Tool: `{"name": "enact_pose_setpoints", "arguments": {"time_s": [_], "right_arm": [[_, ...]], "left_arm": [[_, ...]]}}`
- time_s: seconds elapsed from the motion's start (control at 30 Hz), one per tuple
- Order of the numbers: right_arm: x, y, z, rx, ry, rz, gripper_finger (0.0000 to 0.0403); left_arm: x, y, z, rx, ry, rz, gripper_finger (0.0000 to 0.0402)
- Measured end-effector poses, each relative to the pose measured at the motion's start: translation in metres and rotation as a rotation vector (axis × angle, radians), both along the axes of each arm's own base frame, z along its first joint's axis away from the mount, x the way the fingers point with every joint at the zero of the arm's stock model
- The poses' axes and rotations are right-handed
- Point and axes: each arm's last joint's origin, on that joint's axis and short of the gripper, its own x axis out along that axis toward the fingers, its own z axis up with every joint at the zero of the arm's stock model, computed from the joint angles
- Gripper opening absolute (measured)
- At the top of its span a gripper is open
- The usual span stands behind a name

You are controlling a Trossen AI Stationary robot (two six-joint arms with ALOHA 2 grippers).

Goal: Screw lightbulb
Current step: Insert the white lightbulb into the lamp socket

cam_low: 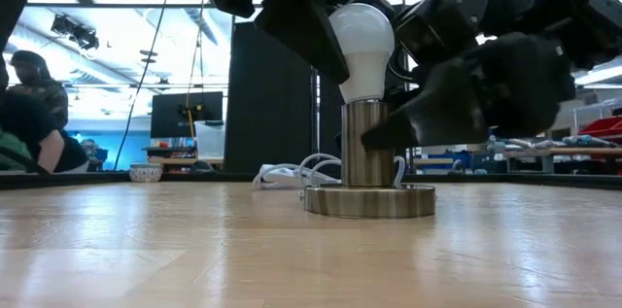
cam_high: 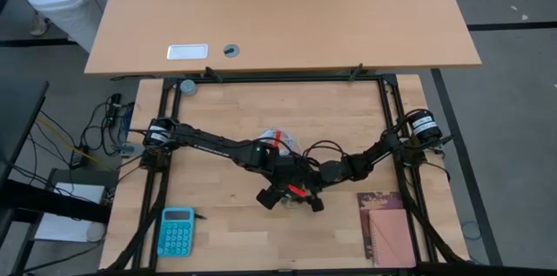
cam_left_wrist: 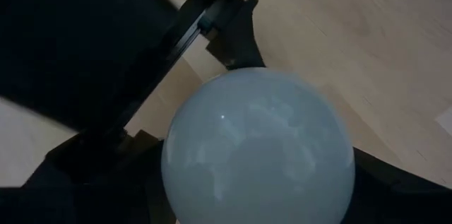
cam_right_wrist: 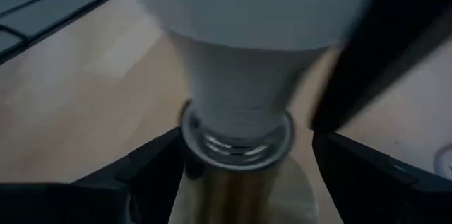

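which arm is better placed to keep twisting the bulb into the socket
Left. Its end effector sits around the lightbulb's white globe, fingers on both sides, ready to turn it. The right end effector straddles the metal socket stem below the bulb's base, better suited to steadying the lamp.

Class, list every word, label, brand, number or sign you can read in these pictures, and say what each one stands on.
No text can be read.
Blue calculator: its keys carry marks, too small to read.
Dark booklet above the pink notebook: cover pattern, no legible words.
Screens in the room behind the table: too far off to read.
Lightbulb and metal lamp base: no print shows.
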Motion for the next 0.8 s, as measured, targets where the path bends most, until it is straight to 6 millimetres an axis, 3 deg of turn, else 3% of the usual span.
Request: {"name": "enact_pose_setpoints", "arguments": {"time_s": [0.33, 0.8], "right_arm": [[-0.004, 0.011, -0.001, 0.011, 0.004, -0.083, 0.0301], [-0.005, 0.015, 0.0, 0.023, 0.005, -0.076, 0.0188]], "left_arm": [[0.0, 0.0, 0.0, 0.007, -0.005, 0.005, 0.0271], [0.0, 0.0, 0.0, 0.004, -0.005, 0.004, 0.0271]]}}
